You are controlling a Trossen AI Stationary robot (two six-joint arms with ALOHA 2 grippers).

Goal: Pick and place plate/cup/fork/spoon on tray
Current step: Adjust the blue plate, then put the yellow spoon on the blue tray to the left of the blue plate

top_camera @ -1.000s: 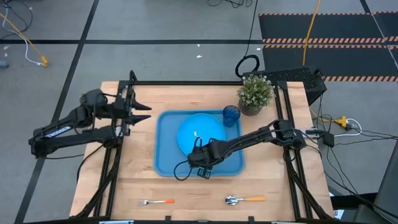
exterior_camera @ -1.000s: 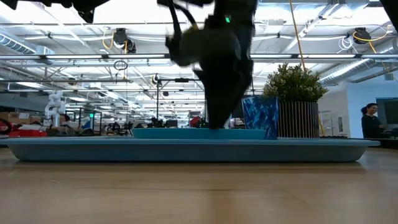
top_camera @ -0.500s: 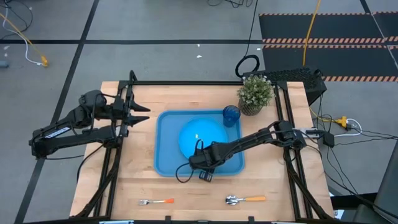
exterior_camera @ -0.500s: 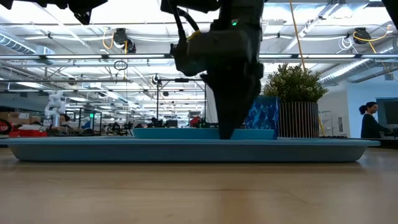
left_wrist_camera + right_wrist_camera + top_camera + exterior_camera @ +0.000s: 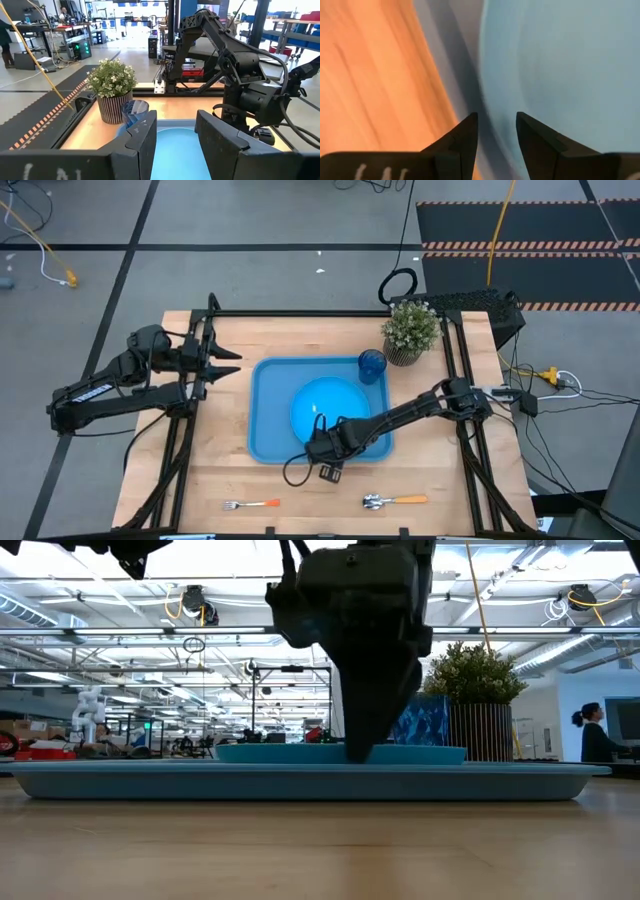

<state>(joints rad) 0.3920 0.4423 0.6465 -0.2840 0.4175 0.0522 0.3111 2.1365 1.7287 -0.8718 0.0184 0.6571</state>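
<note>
My right gripper (image 5: 322, 448), centre frame, has its fingers parted and empty over the plate (image 5: 328, 404) lying in the tray (image 5: 262, 416). My left gripper (image 5: 222, 360) waits, fingers apart.

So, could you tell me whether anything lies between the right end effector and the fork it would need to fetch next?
Nothing visible does. The right end effector hangs over the tray near its front rim, beside the plate. The fork lies on bare wood near the table's front edge, with only open tabletop between. The spoon lies off to the side.
</note>
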